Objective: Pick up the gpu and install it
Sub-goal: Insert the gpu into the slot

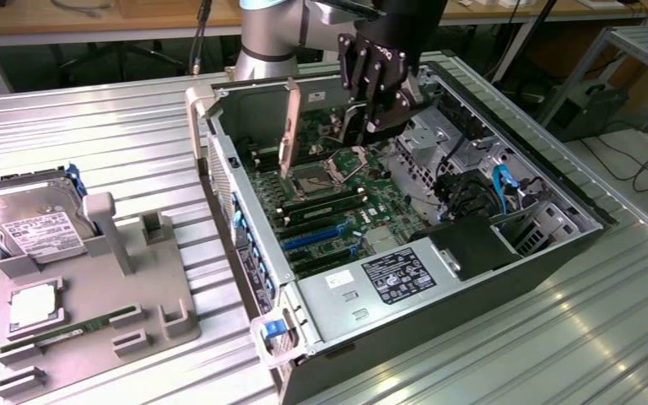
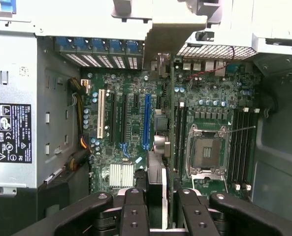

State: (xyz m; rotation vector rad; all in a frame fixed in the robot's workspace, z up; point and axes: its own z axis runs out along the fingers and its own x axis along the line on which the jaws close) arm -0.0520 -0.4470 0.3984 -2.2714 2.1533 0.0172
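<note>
Gripper (image 1: pixel 378 108) clenched on the gpu (image 1: pixel 291 126), holding it on edge above the open computer case (image 1: pixel 549 253), over the motherboard (image 1: pixel 336 211) near the case's far end. In the exterior view the card stands upright, its pale bracket edge pointing up, clear of the board. In the wrist view the gpu (image 2: pixel 155 187) runs edge-on between the black fingers (image 2: pixel 134 211), hanging above the area between the blue slot (image 2: pixel 146 120) and the CPU socket (image 2: pixel 205 152). Power supply (image 1: pixel 391 274) sits at the case's near end. A hard drive (image 1: pixel 26 224) rests in the grey holder (image 1: pixel 99 329) near the bench's left edge, well apart from the case.
</note>
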